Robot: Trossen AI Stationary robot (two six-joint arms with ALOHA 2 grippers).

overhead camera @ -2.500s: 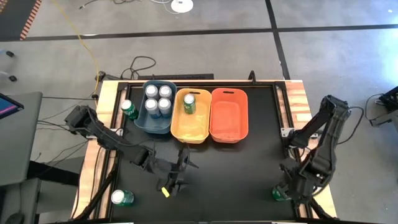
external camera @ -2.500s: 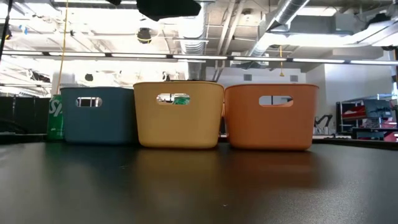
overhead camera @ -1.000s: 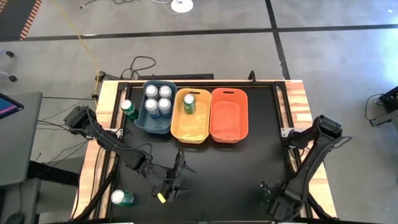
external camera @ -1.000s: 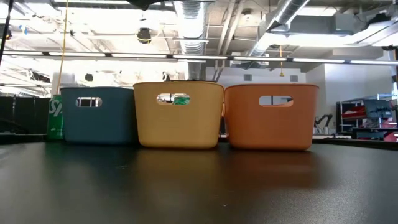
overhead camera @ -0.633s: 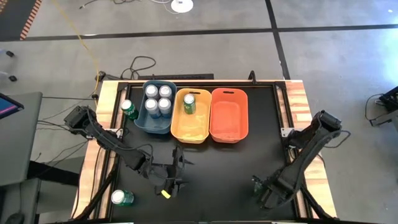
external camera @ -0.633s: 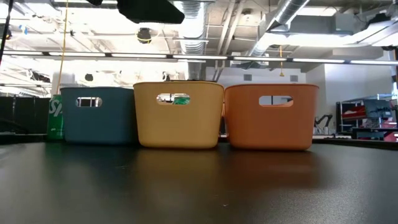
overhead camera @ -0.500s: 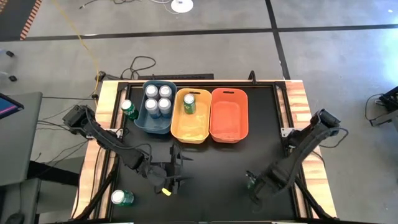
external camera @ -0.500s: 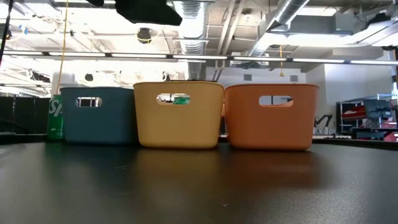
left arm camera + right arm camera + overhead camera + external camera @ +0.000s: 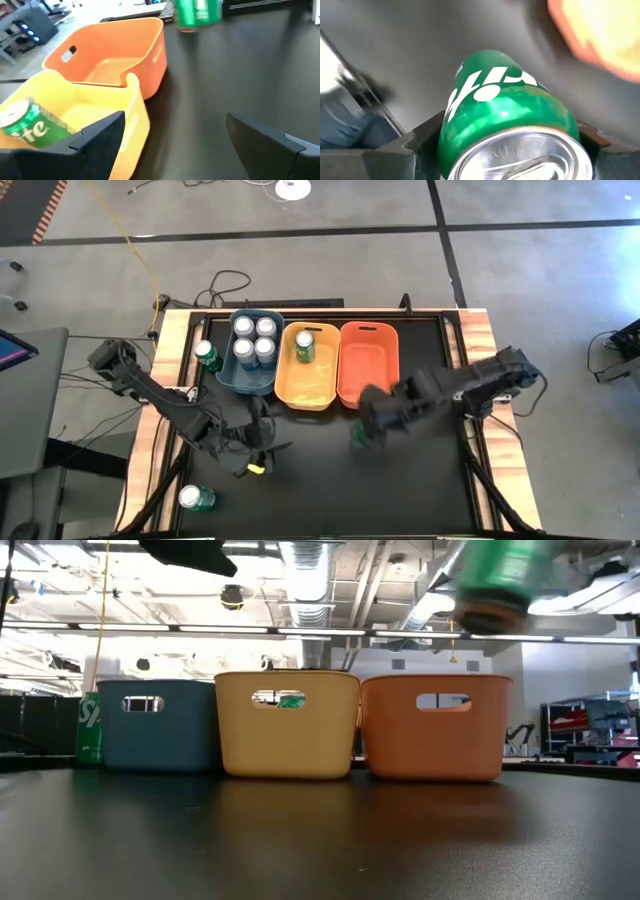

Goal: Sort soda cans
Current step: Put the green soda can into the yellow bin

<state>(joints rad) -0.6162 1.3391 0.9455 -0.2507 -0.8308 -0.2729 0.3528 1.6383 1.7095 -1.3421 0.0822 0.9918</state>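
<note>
Now the blue bin (image 9: pixel 248 375) is holding four silver-topped blue cans (image 9: pixel 254 340), the yellow bin (image 9: pixel 308 385) is holding one green can (image 9: pixel 304 344), and the smooth orange bin (image 9: pixel 366 370) is holding nothing. The right gripper (image 9: pixel 362 432) is carrying a green can (image 9: pixel 507 125) above the black surface (image 9: pixel 400 480), jaws clamped on it. The left gripper (image 9: pixel 262 448) is hanging with jaws apart. Two green cans (image 9: pixel 207 356) are standing outside the bins.
</note>
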